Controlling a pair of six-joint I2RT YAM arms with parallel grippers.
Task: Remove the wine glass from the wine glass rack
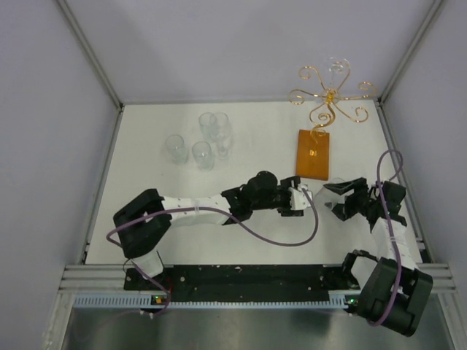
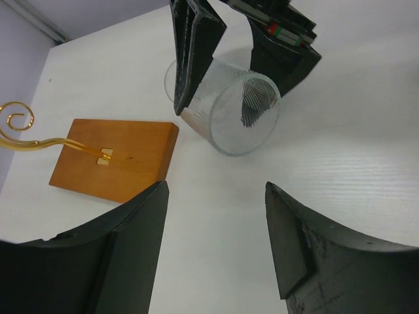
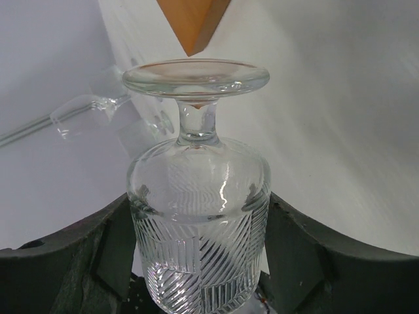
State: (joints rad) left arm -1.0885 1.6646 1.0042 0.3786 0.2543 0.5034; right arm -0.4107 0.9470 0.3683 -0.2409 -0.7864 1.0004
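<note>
Top view, right claw (image 1: pixel 337 195): clamped on the bowl of a wine glass (image 1: pixel 330 188), held clear of the wine glass rack (image 1: pixel 330 93) standing ahead of it.
Top view, left claw (image 1: pixel 305 198): jaws apart, empty, just beside that glass.
Left wrist view: glass tilted ahead of the left claw, rack's wooden base (image 2: pixel 118 157) ahead-left on the tabletop (image 2: pixel 347 163).
Right wrist view: bowl between both fingers (image 3: pixel 98 255), foot pointing away from the claw.
</note>
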